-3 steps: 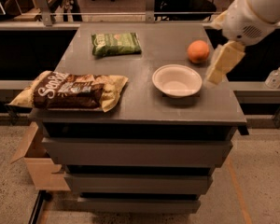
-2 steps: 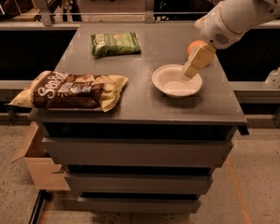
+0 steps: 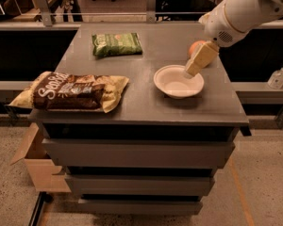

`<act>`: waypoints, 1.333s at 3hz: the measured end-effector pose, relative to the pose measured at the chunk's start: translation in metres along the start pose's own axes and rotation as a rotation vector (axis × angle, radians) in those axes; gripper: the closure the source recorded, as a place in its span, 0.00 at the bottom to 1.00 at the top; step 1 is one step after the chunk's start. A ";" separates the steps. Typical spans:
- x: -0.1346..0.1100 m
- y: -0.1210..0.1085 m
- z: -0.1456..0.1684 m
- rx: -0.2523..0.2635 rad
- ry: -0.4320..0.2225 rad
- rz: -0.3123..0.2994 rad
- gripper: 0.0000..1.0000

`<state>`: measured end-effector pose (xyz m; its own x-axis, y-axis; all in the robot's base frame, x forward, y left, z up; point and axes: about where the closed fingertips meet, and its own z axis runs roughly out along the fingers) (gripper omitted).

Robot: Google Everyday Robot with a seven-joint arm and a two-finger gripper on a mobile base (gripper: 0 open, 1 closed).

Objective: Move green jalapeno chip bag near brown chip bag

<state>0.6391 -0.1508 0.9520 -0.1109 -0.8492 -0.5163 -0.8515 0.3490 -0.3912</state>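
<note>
The green jalapeno chip bag (image 3: 117, 44) lies flat at the back of the grey table top (image 3: 146, 102), left of centre. The brown chip bag (image 3: 70, 92), large with tan ends and white script, lies at the front left and hangs over the left edge. My gripper (image 3: 191, 71) hangs from the white arm at the right. It points down-left over the right rim of a white bowl (image 3: 178, 81). It holds nothing that I can see and is well to the right of both bags.
An orange fruit (image 3: 194, 47) sits behind the bowl, partly hidden by the gripper. A cardboard box (image 3: 35, 164) stands on the floor at the left. A clear pump bottle (image 3: 277, 76) stands on a ledge at the right. Drawers run below the table top.
The gripper has moved left from beside the table's right edge to over the bowl's right rim. The bags, bowl and fruit have not moved.
</note>
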 end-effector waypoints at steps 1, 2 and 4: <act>-0.014 -0.013 0.015 -0.004 -0.043 -0.002 0.00; -0.042 -0.037 0.037 -0.015 -0.073 -0.026 0.00; -0.096 -0.073 0.088 0.070 -0.058 -0.014 0.00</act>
<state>0.7572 -0.0600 0.9627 -0.0681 -0.8306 -0.5526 -0.8149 0.3659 -0.4495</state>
